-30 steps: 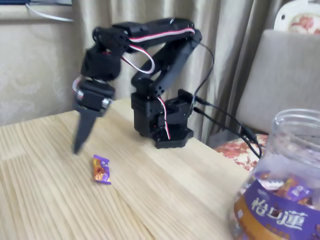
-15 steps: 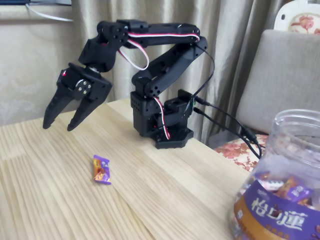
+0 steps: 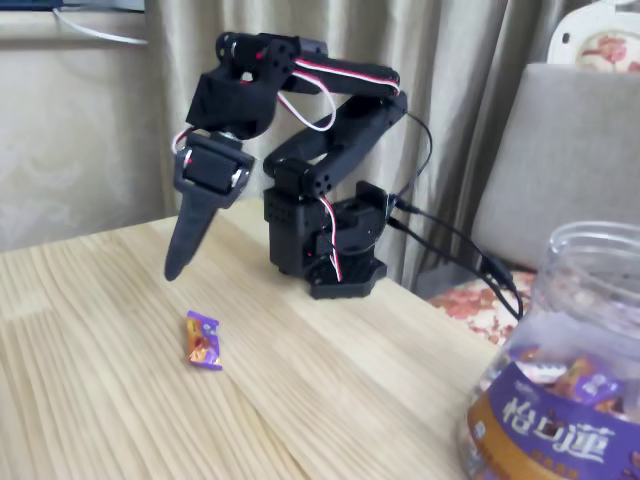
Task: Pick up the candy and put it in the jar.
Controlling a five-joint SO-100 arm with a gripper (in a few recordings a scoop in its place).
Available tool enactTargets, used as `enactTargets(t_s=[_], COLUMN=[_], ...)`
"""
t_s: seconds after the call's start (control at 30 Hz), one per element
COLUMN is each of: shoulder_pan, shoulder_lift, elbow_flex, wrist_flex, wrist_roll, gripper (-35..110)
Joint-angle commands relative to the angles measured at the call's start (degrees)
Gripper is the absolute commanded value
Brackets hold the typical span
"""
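One candy (image 3: 203,340) lay flat on the desk (image 3: 330,380), well apart from the jar (image 3: 560,390), and you were at the approach step: the fingers (image 3: 178,262) hung edge-on above it, their spread unreadable, so you needed to descend and straddle it

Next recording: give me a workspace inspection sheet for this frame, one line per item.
Surface: pale wooden table, bare around the sweet.
Job's things: small purple-and-orange wrapped candy lying flat on the table; large clear plastic jar with purple-brown label at lower right, mouth open, similar sweets inside.
Clutter: nothing seen.
Gripper: black two-finger gripper pointing down, hanging above and left of the candy, apart from it; seen edge-on, so open or shut cannot be told.
Cables: red-white wires along the arm; black leads trailing right off the base.
Surroundings: beige curtain, padded chair.
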State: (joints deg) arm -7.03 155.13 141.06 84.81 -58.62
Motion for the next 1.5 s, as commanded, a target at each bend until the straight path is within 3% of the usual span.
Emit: enactTargets(t_s=[0.0, 0.27, 0.5, 0.77, 0.93, 1.07, 1.23, 1.47], shoulder_pan=[1.7, 0.4, -11.2, -20.8, -15.6, -14.4, -11.0, -11.2], shoulder_lift=[-3.5, -18.0, -11.0, -4.6, -0.4, -2.1, -10.9, -15.3], elbow_flex=[-0.4, -14.4, -14.9, -7.6, -1.5, -5.4, -11.6, -14.4], wrist_flex=[-0.7, 14.1, 22.5, 13.7, 10.7, 14.4, 11.3, 8.0], wrist_roll=[-14.0, -33.4, -36.7, -30.2, -30.6, -24.3, -15.6, -13.4], gripper=[43, 42, 42, 42, 42, 42, 40, 40])
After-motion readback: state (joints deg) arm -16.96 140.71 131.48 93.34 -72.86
